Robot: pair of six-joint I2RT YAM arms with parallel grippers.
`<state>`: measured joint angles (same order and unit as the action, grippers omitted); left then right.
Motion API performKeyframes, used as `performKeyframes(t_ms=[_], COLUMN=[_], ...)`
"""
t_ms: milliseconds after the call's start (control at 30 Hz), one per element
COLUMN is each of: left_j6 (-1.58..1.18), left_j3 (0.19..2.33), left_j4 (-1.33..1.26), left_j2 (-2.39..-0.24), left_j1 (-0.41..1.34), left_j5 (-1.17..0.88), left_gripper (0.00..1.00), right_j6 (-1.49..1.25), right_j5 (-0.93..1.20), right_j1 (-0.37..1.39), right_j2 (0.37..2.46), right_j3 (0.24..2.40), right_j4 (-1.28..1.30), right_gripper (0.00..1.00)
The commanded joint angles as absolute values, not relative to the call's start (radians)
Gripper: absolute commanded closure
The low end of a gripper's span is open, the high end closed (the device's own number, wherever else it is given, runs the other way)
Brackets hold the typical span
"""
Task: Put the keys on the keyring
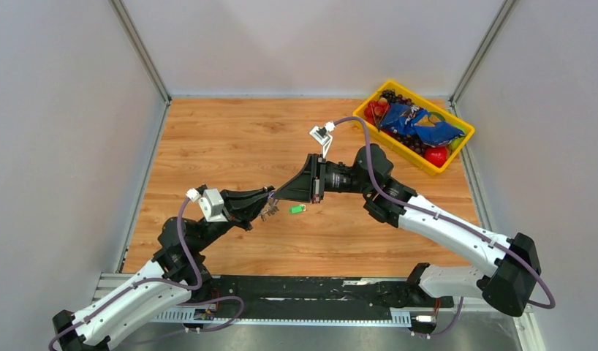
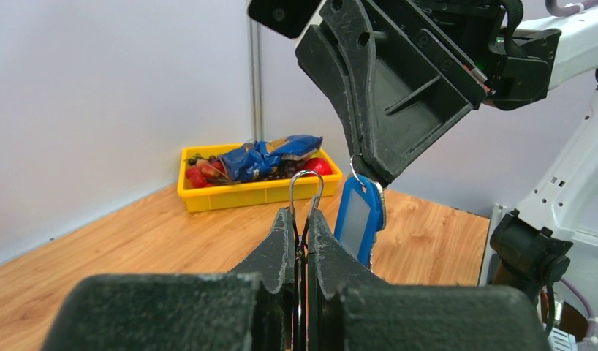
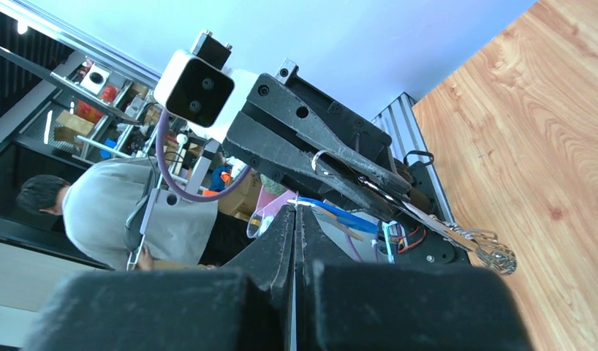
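My left gripper (image 2: pixel 302 219) is pressed together on the keyring (image 2: pixel 304 172), and its wire loop stands up between the fingers. Just to the right, my right gripper (image 2: pixel 369 170) is clamped on the top of the blue-tagged key (image 2: pixel 358 216). This key hangs beside the loop and, I judge, is not yet threaded. A metal piece (image 3: pixel 492 254) hangs by my left gripper; whether it is the plain key I cannot tell. The green-tagged key (image 1: pixel 297 209) lies on the table (image 1: pixel 230 139), so at least two keys remain.
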<state>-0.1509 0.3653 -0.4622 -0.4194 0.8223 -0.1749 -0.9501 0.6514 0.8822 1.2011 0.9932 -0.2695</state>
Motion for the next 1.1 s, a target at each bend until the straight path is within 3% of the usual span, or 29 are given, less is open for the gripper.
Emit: performKeyframes(t_ms=[0,1067], left_j6=[-0.132,-0.126], left_j3=[0.353,0.321], left_j4=[-0.569,-0.638], left_j2=[-0.405,-0.394], left_j1=[0.821,0.820], left_j5=[-0.192,-0.266], left_gripper=[1.00,1.00], right_j6=[-1.005,-1.107], right_j5=[0.635,0.597], right_j1=[0.897,0.921], right_j2=[1.223,1.270], right_j3=[1.004,0.994], right_j4=[-0.353,-0.395], right_gripper=[1.00,1.00])
